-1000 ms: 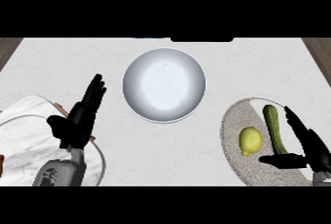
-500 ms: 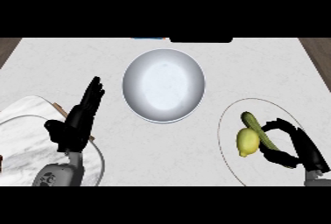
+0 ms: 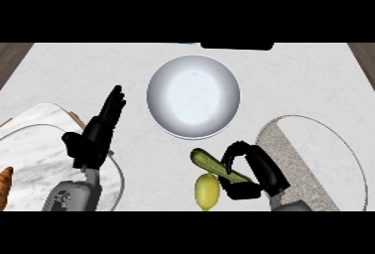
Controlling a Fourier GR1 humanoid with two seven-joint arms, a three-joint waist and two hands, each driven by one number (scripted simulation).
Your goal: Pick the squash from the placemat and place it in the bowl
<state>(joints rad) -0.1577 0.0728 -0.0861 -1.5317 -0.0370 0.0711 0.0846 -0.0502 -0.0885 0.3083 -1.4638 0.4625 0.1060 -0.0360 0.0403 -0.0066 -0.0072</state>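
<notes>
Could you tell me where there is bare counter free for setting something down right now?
Free: the counter left of the bowl, and right of it above the placemat. Crowded: below the bowl, where the right hand holds the squash beside a lemon.

The green squash [image 3: 214,165], long and slanted, sits below the bowl [image 3: 194,95], off the placemat [image 3: 315,149]. The white bowl stands upright, left of the grey round placemat.

One white bowl [image 3: 193,96], one green squash [image 3: 214,165], one yellow lemon [image 3: 207,191], one round placemat [image 3: 322,158], two black hands [image 3: 95,136]
</notes>
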